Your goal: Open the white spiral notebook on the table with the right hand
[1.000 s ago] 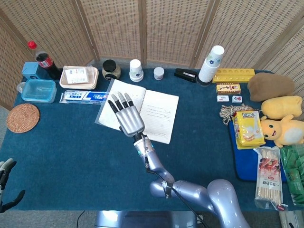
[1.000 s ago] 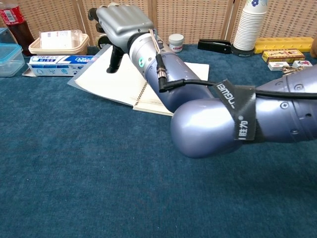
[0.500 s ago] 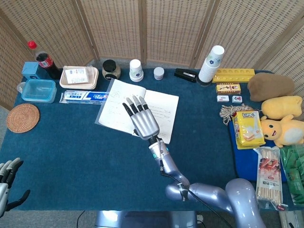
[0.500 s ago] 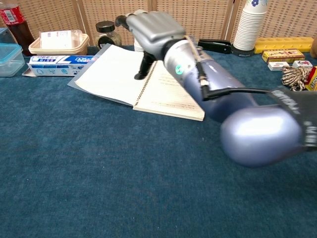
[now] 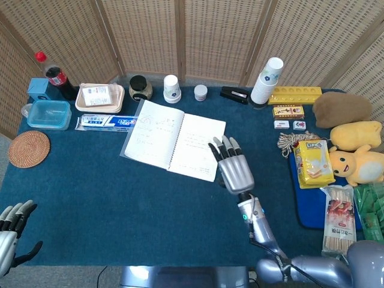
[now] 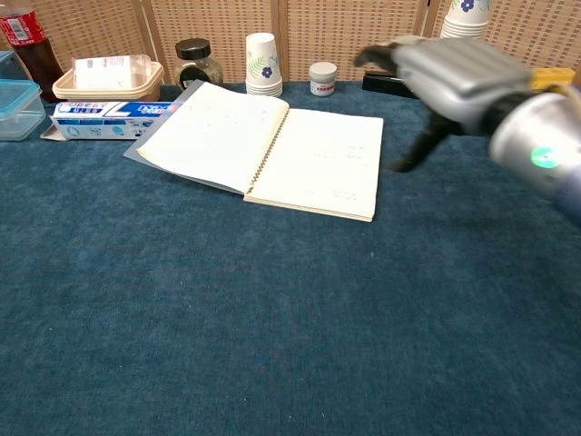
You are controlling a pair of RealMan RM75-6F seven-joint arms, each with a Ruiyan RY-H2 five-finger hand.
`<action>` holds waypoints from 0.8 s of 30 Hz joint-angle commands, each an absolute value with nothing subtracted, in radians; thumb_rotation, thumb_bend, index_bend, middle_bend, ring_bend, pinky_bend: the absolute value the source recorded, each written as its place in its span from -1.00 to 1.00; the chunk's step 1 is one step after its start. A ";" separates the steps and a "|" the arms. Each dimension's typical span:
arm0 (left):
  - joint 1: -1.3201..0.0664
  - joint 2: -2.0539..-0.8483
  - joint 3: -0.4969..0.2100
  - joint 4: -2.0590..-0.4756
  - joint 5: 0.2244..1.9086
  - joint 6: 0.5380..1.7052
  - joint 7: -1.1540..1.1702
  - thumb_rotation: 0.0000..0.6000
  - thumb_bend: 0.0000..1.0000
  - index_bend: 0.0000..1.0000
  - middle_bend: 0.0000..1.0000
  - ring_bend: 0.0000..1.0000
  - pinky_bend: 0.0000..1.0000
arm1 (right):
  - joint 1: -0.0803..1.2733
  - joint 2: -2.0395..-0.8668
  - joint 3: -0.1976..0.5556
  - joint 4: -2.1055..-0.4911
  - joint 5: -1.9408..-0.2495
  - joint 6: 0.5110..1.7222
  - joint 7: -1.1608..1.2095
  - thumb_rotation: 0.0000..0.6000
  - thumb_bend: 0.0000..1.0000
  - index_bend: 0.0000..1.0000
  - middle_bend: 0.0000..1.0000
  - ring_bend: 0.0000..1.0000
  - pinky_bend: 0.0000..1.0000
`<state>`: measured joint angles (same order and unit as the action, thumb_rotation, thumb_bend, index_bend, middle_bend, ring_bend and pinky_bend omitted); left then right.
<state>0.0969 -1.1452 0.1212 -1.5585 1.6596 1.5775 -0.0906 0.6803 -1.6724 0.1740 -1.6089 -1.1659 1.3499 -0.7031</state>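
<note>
The white spiral notebook [image 5: 174, 140] [image 6: 265, 149] lies open on the blue table, both pages flat and the spiral running down the middle. My right hand [image 5: 233, 169] [image 6: 452, 77] hovers above the cloth just right of the notebook's right page, apart from it, fingers straight and spread, holding nothing. My left hand [image 5: 11, 223] shows at the lower left corner of the head view, over the table's front left corner, fingers apart and empty.
Behind the notebook stand a toothpaste box [image 5: 106, 122], a dark jar [image 5: 140, 88], paper cups [image 5: 172, 89], a small pot [image 5: 200, 92], a black stapler [image 5: 234, 95] and a cup stack [image 5: 266, 81]. Snacks, rope and plush toys [image 5: 354, 150] fill the right side.
My right hand has drawn back from over the notebook's left page, moving right and toward me, and now sits off the book. The notebook lies fully uncovered and open.
</note>
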 commanded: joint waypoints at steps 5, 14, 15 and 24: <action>0.091 -1.142 0.126 -1.564 1.665 1.566 -0.079 1.00 -0.46 -0.76 -0.87 -0.99 -1.00 | 0.551 -1.579 0.073 -1.659 -1.245 1.474 -0.692 1.00 -0.73 -0.79 -0.73 -0.93 -0.77; 0.076 -1.126 0.108 -1.594 1.636 1.541 -0.023 1.00 -0.46 -0.76 -0.87 -0.99 -1.00 | 0.381 -1.510 -0.025 -1.680 -1.273 1.603 -0.683 1.00 -0.73 -0.79 -0.72 -0.96 -0.77; 0.078 -1.127 0.106 -1.594 1.632 1.545 -0.024 1.00 -0.46 -0.76 -0.87 -0.99 -1.00 | 0.367 -1.507 -0.033 -1.675 -1.281 1.610 -0.669 1.00 -0.73 -0.79 -0.72 -0.96 -0.77; 0.118 -1.134 0.107 -1.559 1.581 1.571 -0.032 1.00 -0.46 -0.73 -0.87 -0.99 -1.00 | 0.229 -1.476 -0.099 -1.623 -1.337 1.688 -0.542 1.00 -0.72 -0.75 -0.71 -0.96 -0.78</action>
